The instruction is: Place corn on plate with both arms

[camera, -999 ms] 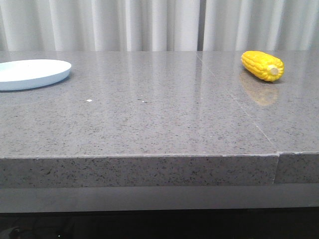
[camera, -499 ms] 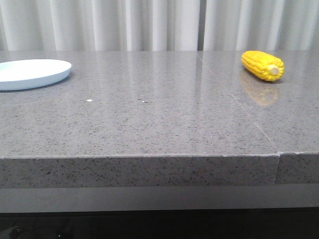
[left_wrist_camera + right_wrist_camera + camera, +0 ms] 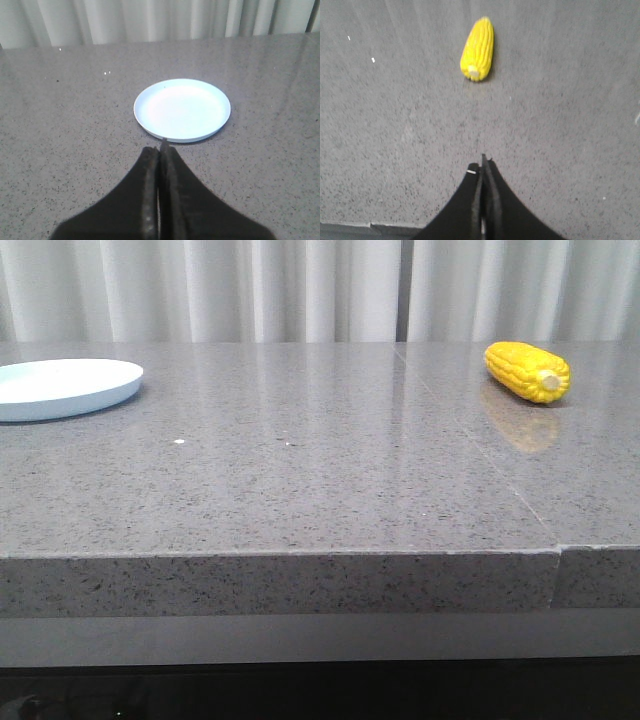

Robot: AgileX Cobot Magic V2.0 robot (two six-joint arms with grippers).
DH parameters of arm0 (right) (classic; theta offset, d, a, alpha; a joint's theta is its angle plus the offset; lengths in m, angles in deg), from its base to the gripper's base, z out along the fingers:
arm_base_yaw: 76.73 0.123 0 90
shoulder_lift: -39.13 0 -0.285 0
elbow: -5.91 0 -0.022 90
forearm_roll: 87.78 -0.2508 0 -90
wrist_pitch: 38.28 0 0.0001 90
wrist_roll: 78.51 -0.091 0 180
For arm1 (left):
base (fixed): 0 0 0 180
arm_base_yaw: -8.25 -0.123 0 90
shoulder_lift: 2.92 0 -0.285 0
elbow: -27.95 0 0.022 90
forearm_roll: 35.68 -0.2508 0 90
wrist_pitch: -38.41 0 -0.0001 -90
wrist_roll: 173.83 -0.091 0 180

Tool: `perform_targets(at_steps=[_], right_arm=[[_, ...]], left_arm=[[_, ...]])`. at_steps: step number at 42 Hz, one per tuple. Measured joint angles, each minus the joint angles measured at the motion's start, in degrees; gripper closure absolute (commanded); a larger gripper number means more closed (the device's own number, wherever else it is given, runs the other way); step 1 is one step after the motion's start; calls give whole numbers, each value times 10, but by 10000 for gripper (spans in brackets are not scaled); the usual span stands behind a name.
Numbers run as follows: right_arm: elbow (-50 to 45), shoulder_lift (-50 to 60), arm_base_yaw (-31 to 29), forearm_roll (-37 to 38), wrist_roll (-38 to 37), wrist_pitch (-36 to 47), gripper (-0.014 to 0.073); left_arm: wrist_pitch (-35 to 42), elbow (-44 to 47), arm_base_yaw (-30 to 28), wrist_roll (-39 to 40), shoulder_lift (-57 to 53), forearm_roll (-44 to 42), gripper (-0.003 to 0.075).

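Observation:
The yellow corn (image 3: 527,371) lies on the grey stone table at the far right, its pale cut end toward me. It also shows in the right wrist view (image 3: 478,49), well ahead of my right gripper (image 3: 483,165), which is shut and empty above the table's near edge. The pale blue-white plate (image 3: 62,387) sits at the far left and holds nothing. In the left wrist view the plate (image 3: 182,108) lies just ahead of my left gripper (image 3: 161,150), which is shut and empty. Neither gripper shows in the front view.
The grey speckled table (image 3: 300,470) has a seam (image 3: 470,440) running from back to front right of centre and a step in its front edge (image 3: 558,552). White curtains (image 3: 300,290) hang behind the table.

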Motion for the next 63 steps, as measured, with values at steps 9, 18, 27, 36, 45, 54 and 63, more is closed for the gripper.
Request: perform_targets(at_steps=[9, 18, 27, 36, 45, 54, 63], right_arm=[[0, -39, 0, 0, 0, -4, 659], [0, -42, 0, 0, 0, -10, 465], [0, -42, 0, 0, 10, -20, 67], [0, -42, 0, 0, 12, -23, 64], [0, -42, 0, 0, 12, -25, 64], [0, -42, 0, 0, 12, -25, 64], [0, -42, 0, 0, 12, -25, 64]], left_arm=[[-4, 9, 0, 0, 5, 1, 740], [-7, 17, 0, 0, 5, 1, 616], [-7, 18, 0, 0, 5, 1, 249], [-23, 15, 0, 0, 13, 1, 244], [-107, -35, 0, -13, 105, 1, 247], [-150, -98, 0, -30, 228, -8, 246], [-172, -176, -37, -51, 365, 8, 247]])
